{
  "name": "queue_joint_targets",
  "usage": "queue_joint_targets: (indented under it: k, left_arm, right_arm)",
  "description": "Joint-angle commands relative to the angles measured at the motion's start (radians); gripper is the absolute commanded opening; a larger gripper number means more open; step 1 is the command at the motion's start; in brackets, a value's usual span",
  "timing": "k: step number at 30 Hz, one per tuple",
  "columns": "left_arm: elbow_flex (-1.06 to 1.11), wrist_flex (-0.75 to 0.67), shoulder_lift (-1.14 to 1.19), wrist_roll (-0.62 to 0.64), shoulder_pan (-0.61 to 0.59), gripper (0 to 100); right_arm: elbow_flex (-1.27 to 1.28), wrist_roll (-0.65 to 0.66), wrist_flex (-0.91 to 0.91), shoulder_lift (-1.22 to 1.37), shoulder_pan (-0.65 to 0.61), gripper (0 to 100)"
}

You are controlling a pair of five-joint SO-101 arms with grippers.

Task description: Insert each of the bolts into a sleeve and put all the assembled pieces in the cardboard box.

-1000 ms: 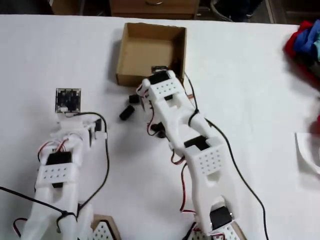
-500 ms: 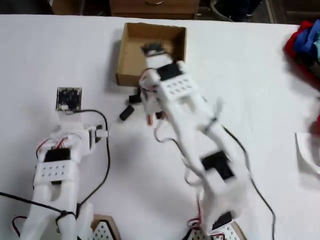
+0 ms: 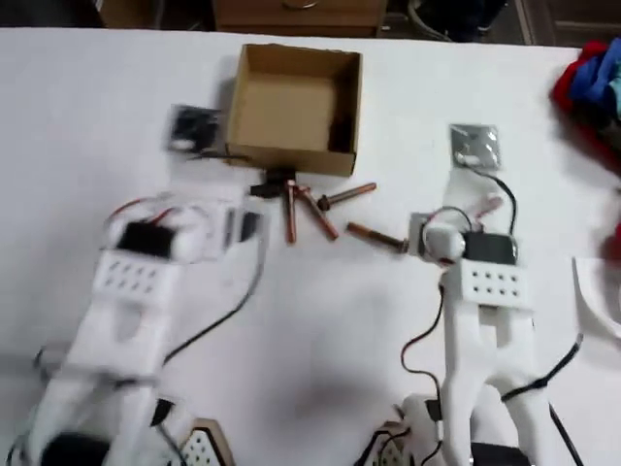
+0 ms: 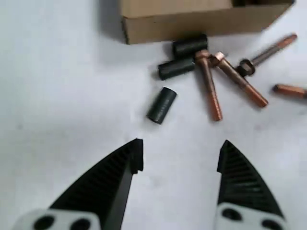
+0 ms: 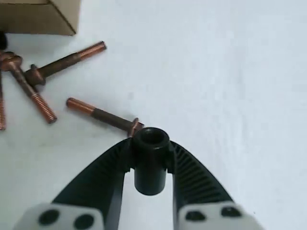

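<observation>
Presently the right gripper (image 5: 150, 154) is clamped on a black sleeve (image 5: 150, 175), bore exposed, presumably to receive the bolt (image 5: 103, 116) just beside. The left gripper (image 4: 181, 154) hangs with jaws apart near loose sleeves (image 4: 161, 105), just under the cardboard box (image 3: 291, 157), upper centre of the high view.

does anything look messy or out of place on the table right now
Nothing looks damaged. The bolts lie scattered in front of the cardboard box, two of them meeting at their heads and one lying apart from the rest. Three loose sleeves lie beside them at differing angles.
</observation>
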Motion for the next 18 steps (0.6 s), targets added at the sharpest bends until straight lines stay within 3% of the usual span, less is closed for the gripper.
queue_joint_targets:
  k: [1,9,13,18]
  left_arm:
    - [-0.302,0.127,0.316,-0.020,0.092,27]
    - [-1.112,0.557,0.878,0.227,0.133,27]
    - [-1.380,0.652,1.123,0.367,0.132,27]
    - [-1.666,0.701,1.379,0.371,0.140,27]
  right_arm:
    - [0.049,-0.058,-0.042,-0.061,0.082,2.0]
    - [0.158,-0.064,-0.148,-0.110,0.183,2.0]
    - [0.164,-0.068,-0.145,-0.122,0.131,2.0]
    - [0.163,-0.068,-0.133,-0.122,0.116,2.0]
